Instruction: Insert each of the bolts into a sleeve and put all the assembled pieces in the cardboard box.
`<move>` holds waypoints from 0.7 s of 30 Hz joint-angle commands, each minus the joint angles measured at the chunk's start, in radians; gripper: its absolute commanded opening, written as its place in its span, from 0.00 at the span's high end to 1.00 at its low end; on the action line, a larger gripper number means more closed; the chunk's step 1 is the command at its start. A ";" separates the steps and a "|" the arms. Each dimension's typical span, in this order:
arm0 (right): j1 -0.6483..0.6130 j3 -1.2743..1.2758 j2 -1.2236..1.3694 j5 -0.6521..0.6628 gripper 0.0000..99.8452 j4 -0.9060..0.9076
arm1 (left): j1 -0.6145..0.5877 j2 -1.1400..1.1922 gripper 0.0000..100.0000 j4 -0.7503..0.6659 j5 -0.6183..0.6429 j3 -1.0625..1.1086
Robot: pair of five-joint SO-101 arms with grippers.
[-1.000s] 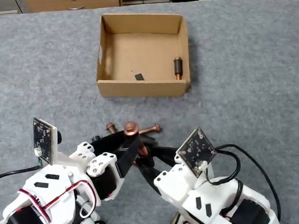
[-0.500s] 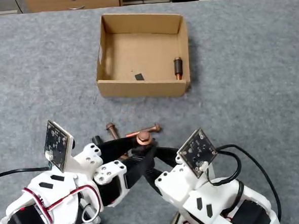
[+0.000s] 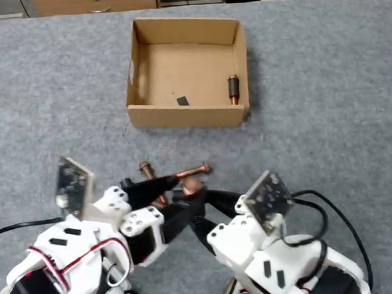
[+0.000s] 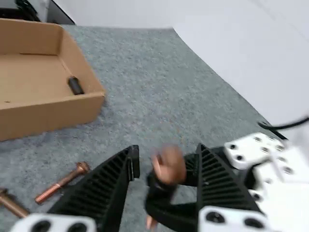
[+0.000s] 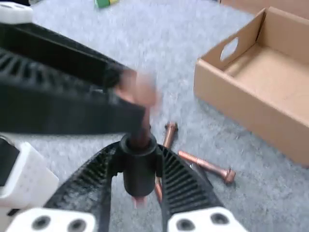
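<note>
Right gripper clamped on black cylindrical sleeve. Copper bolt stands in sleeve, tip showing below. Left gripper: jaws apart either side of bolt head, not touching.

Just beyond, on grey carpet: long loose bolt, second loose bolt.

One assembled piece lies inside brown cardboard box, by side wall.

Judgement: second assembly near done, not yet boxed; two bolts left.
</note>
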 commanded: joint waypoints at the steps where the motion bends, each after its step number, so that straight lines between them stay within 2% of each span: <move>1: 0.016 -0.065 0.004 0.008 1.00 -0.008 | -0.057 0.001 0.81 0.002 -0.011 -0.005; 7: 0.058 -0.067 0.010 0.029 1.00 -0.060 | -0.064 0.001 0.81 0.041 -0.008 -0.005; 11: 0.199 -0.059 0.012 0.072 1.00 -0.173 | -0.132 0.001 0.81 0.038 -0.006 -0.009; 16: 0.352 -0.059 0.038 0.064 1.00 -0.319 | -0.264 0.001 0.82 0.043 -0.006 -0.005; 18: 0.403 -0.068 0.085 0.063 1.00 -0.376 | -0.301 0.001 0.86 0.051 -0.006 0.008; 21: 0.453 -0.093 0.199 0.063 1.00 -0.463 | -0.316 0.001 0.99 0.092 -0.006 0.046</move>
